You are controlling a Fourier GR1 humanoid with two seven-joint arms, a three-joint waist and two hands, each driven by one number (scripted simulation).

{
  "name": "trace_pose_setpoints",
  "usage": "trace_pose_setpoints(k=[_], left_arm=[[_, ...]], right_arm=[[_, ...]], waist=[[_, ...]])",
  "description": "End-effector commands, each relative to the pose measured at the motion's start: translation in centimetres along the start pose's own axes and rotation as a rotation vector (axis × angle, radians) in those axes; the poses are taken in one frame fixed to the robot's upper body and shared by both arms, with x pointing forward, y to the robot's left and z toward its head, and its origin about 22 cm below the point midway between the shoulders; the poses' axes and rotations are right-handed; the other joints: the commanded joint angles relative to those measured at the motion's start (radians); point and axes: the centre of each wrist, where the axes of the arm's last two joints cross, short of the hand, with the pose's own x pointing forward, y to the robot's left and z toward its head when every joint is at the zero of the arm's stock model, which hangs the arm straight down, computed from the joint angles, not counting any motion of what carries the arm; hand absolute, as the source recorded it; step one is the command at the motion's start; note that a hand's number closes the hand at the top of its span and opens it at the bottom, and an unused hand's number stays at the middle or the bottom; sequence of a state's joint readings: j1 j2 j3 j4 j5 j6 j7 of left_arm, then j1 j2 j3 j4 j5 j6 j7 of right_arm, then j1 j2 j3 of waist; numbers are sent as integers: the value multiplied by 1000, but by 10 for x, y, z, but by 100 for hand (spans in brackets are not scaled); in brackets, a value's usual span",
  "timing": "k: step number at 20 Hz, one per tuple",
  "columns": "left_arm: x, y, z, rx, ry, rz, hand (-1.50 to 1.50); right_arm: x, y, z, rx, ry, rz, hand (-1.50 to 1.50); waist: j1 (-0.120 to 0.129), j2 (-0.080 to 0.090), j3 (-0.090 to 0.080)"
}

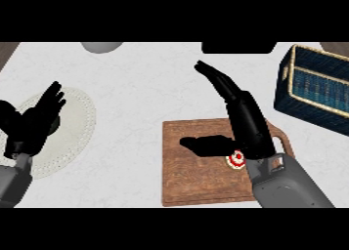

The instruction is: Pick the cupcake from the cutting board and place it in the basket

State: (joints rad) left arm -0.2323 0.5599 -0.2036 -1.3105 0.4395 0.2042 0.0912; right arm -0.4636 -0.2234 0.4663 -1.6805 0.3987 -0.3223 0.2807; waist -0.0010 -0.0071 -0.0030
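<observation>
One small round cupcake with red and white top sits on one rectangular brown wooden cutting board, half hidden under the right hand, whose fingers stretch straight, holding nothing. One dark blue woven basket rests on the pale marbled worktop. Left hand rests open above one round cream placemat
</observation>
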Motion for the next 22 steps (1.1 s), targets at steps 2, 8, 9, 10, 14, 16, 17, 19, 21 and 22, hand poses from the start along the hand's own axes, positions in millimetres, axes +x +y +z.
trace_pose_setpoints(k=[2, 8, 9, 10, 14, 16, 17, 19, 21, 22], left_arm=[[1, 2, -1, 18, 18, -6, 0], [-12, 7, 8, 22, 32, -15, 0], [-2, 14, 6, 10, 28, -4, 0], [-1, 11, 2, 22, 22, -10, 0], [-1, 6, 8, 17, 19, 2, 0], [8, 14, 7, 25, 19, -3, 0], [2, 22, 3, 46, 18, -1, 0], [-5, 8, 5, 26, 23, -3, 0], [-6, 3, 10, 48, 17, 1, 0], [-8, 12, 17, 28, 20, -7, 0]], right_arm=[[28, -24, -21, 64, 228, 240, -150], [53, -76, -47, 19, 494, 611, -150], [69, -86, -54, 11, 525, 610, -150], [85, -98, -54, 19, 528, 621, -150], [98, -122, -56, 222, 601, 616, -150], [94, -121, -47, 314, 622, 587, -150], [85, -129, -48, 350, 632, 543, -150], [92, -137, -46, 373, 641, 535, -150], [99, -149, -33, 374, 641, 504, -150], [93, -161, -28, 366, 637, 447, -150]], waist=[[-21, -10, -3], [-26, -17, -4], [-20, -15, -3], [-29, -12, -2], [-25, -12, 0], [-32, -14, 1], [-35, -6, 0], [-30, -5, 1], [-31, -9, 1], [-20, -6, 2]])
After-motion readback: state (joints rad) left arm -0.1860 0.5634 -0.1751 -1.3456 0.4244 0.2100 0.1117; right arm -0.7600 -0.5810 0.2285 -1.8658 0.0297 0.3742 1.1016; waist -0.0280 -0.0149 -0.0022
